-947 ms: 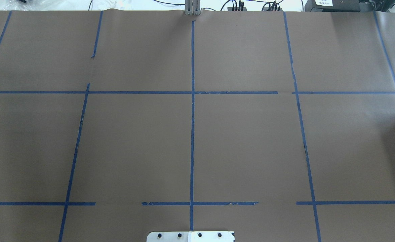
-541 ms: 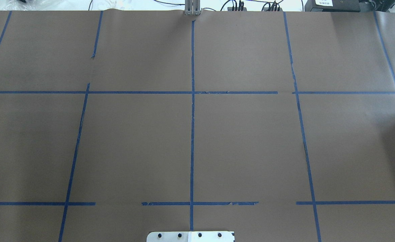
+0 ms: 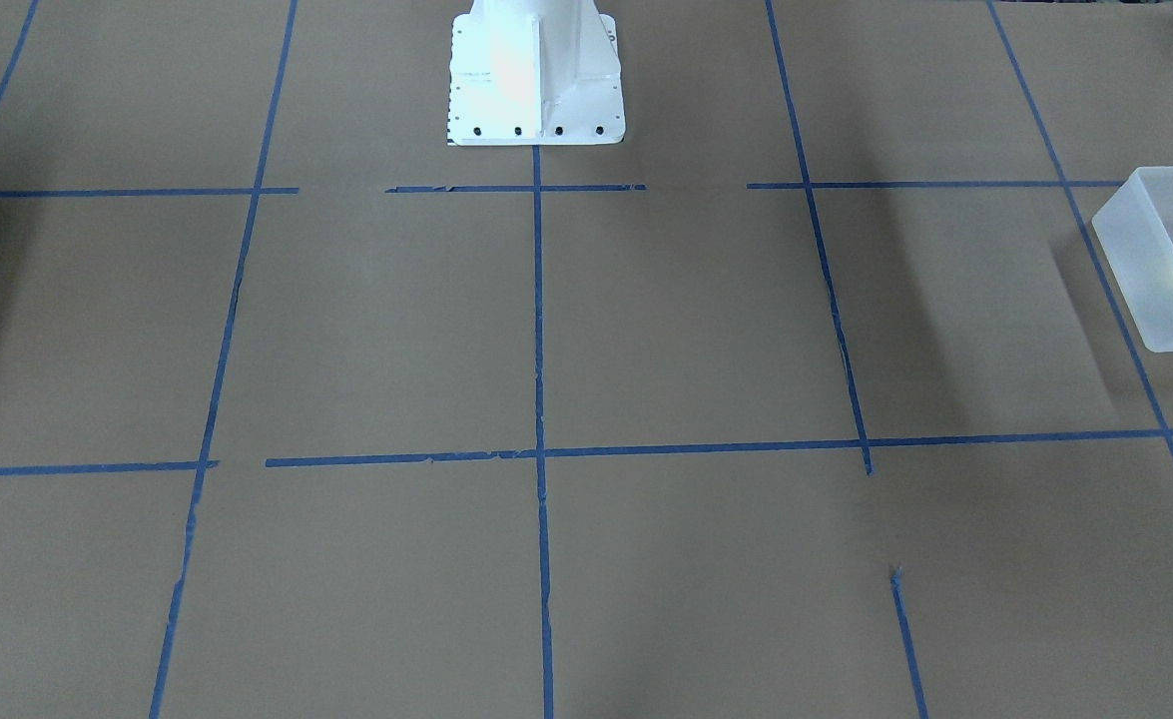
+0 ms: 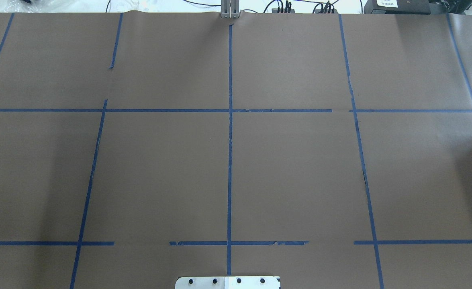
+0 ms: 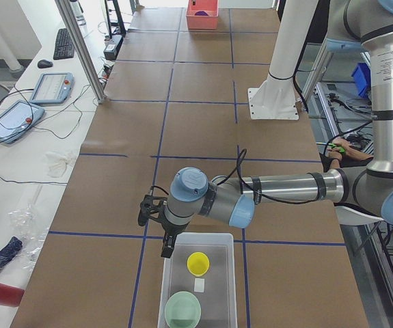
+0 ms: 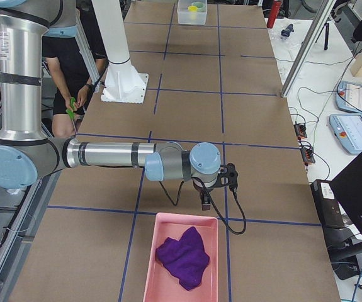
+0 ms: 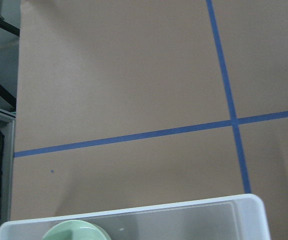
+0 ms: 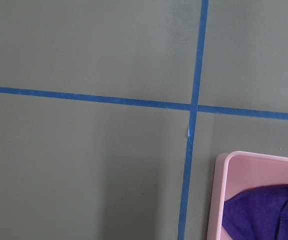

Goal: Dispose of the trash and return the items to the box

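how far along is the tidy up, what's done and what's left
Done, it seems: the cup and bowl sit in the box, and a purple cloth lies in the pink tray. In hand: nothing that I can see; the left hand hangs at the box's edge, the right hand by the tray. Left: no further item shows, so probably only pulling the arms back.

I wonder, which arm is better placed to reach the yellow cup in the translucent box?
Left: the left gripper hangs at the box rim beside the yellow cup; the right gripper is far off, by the pink tray.
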Robot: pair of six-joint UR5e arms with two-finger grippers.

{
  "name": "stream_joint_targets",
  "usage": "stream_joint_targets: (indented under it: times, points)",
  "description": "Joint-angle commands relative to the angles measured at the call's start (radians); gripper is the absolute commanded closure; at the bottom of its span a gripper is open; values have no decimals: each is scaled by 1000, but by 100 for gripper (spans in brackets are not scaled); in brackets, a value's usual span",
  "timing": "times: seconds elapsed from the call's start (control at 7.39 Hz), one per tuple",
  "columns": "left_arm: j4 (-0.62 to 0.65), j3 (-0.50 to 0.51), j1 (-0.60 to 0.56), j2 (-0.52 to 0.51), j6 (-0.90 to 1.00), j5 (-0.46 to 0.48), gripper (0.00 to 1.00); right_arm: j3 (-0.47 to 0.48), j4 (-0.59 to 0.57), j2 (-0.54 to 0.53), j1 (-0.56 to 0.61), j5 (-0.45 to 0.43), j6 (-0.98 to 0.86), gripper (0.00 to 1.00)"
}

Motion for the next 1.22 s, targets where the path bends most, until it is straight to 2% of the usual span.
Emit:
stream_joint_targets:
  times: [0.0,0.41,1.08]
  points:
    - [197,-39,15,-70,-22,-28,0,0,0,1,0,0,0,0]
    - [233,-27,14,-86,-22,-85,0,-2,0,1,0,1,1,0]
    - [233,-25,14,-86,-20,-88,0,-8,0,6,0,0,0,0]
